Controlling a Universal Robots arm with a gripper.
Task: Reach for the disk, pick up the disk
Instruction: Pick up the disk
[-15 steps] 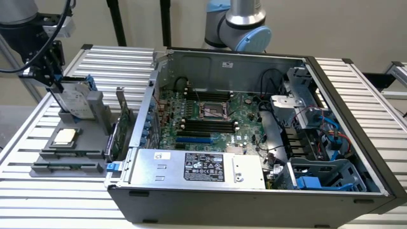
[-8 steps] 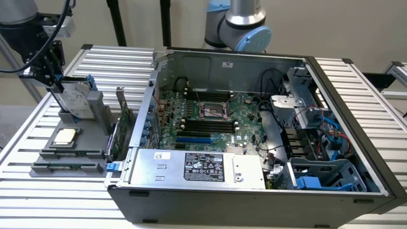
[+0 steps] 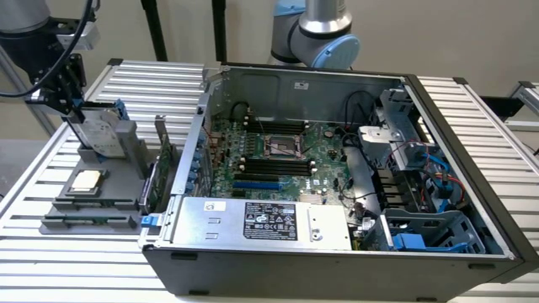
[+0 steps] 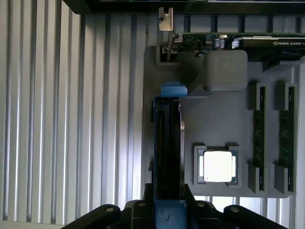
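Exterior view: you see a ribbed metal table (image 3: 50, 265). On a grey tray (image 3: 93, 222) at the exterior view's left, the gripper (image 3: 74, 112) clamps the upright disk (image 3: 103, 132), with a chip (image 3: 87, 181) and an open computer (image 3: 252, 278) nearby.

Plain pale beige wall (image 3: 455, 38) at back, soft even light. Worktable (image 3: 84, 271) of ribbed silver aluminium slats, faint glare along ridges. 2 black poles (image 3: 154, 28) upright against wall. Grey floor (image 3: 17, 164) past table edge, exterior view's left.
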